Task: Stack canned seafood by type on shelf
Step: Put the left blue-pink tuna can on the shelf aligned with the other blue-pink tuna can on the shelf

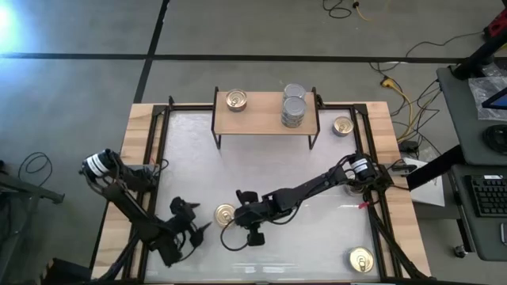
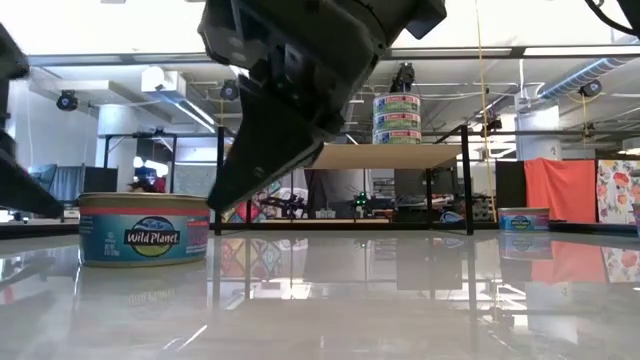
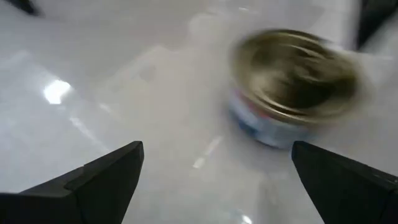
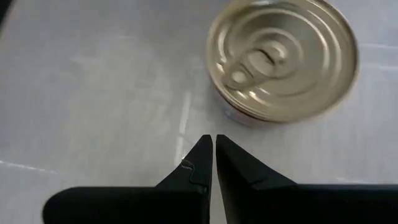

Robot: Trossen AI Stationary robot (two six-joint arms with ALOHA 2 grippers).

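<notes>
Midway through the sorting. On the small low shelf (image 1: pixel 265 113) with its light wooden top board and thin black metal legs: one short round gold-lidded tin (image 1: pixel 236 100) alone at one end, and a stack of silver-grey-lidded tins (image 1: pixel 293 109) at the other, three high by the low view. Still out on the glossy white wood-edged desk (image 1: pixel 261 158): a gold pull-ring tin with a blue label (image 1: pixel 226 214) near the front, between the two arms; another gold-lidded tin (image 1: pixel 361 260) at the front right corner; a third (image 1: pixel 342 125) just beside the shelf's right legs; a fourth partly hidden under the right arm.

Right claw (image 1: pixel 242 207) shut tight and empty, tips just beside the blue-labelled tin, seemingly not quite touching it. Left claw (image 1: pixel 200 227) spread wide and empty, near the same tin on its other side.

By this showing, silver stack perhaps complete; four tins yet to join the lone one on the shelf.
</notes>
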